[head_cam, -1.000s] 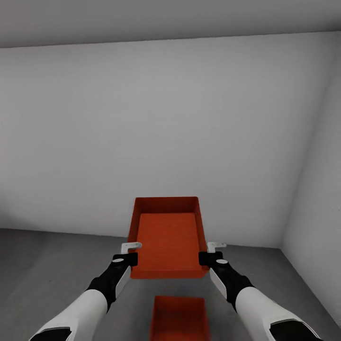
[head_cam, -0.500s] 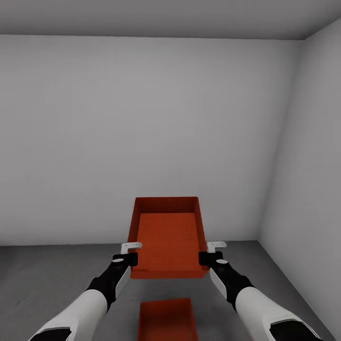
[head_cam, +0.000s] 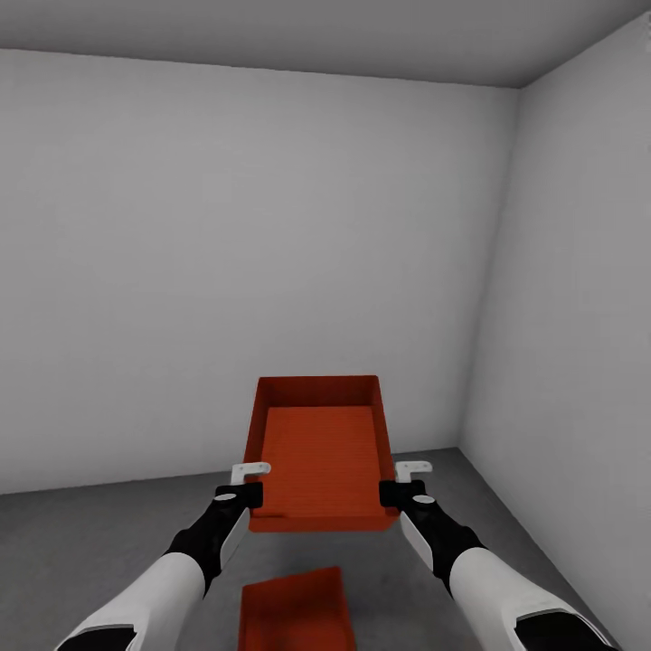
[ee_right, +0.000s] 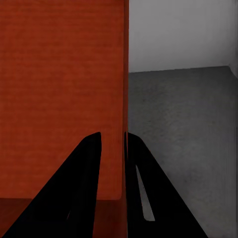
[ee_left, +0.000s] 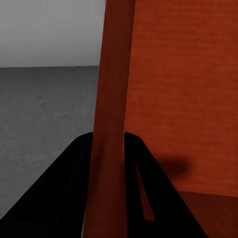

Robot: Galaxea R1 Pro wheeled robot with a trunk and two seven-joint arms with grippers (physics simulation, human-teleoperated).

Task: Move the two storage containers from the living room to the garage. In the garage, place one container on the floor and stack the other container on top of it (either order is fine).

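Now swung right: floor container (head_cam: 294,610) drifts toward 7 o'clock; left gripper (head_cam: 242,493) and right gripper (head_cam: 398,493) pinching carried container (head_cam: 318,448), needing realignment before stacking.

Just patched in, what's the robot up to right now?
It is in the garage, carrying one storage container with both arms. The left claw pinches the container's left wall and the right claw pinches the right wall, holding it level above the concrete floor. The second storage container lies on that floor below, slightly to the robot's left of the held one. The stack is not yet made.
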